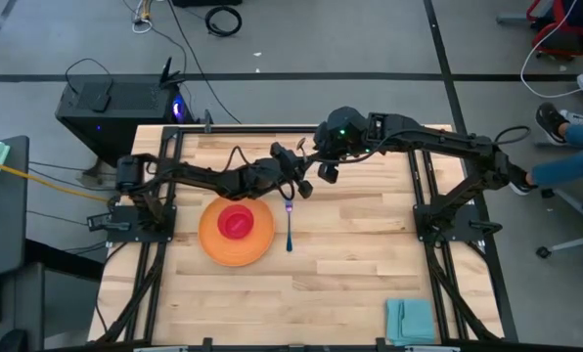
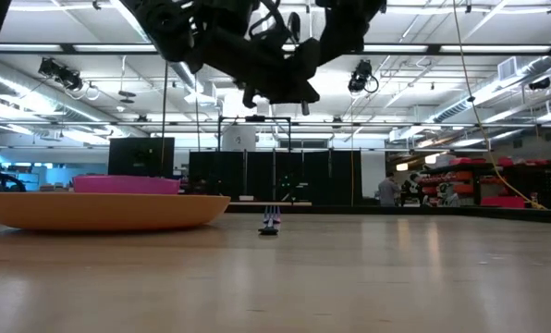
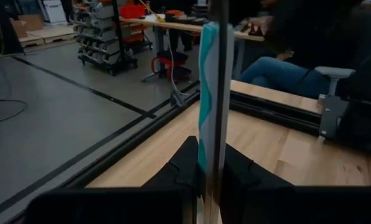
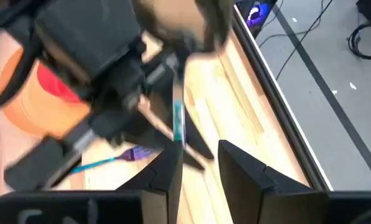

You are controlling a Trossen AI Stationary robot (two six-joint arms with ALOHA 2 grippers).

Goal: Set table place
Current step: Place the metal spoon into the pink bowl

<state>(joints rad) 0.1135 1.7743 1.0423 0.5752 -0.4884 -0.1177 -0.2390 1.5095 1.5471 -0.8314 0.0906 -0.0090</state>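
Observation:
The orange plate (image 1: 236, 235) sits on the table (image 1: 360, 274) left of centre, with the pink-red bowl (image 1: 237, 221) resting inside it. The blue-handled fork (image 1: 290, 227) lies flat just right of the plate. My left gripper (image 1: 301, 188) hovers above the fork's far end, shut on a slim silver and teal utensil (image 3: 209, 93), apparently the spoon. My right gripper (image 1: 328, 174) is close beside it, open. In the right wrist view the spoon's shaft (image 4: 177, 124) shows by the tip of its left finger, not between its fingers. I cannot tell whether they touch it. My left gripper pinches the spoon's shaft (image 3: 208, 158) between its two fingers (image 3: 185, 165). The spoon is lifted clear of the table and stands across the line of the fingers. Its bowl end shows in the high view.
A folded teal napkin (image 1: 410, 320) lies at the table's near right corner. Black rails (image 1: 424, 186) run along the left and right sides. Bare planks stretch right of the fork and toward the near edge. A person's legs (image 1: 575, 156) show beyond the right rail.

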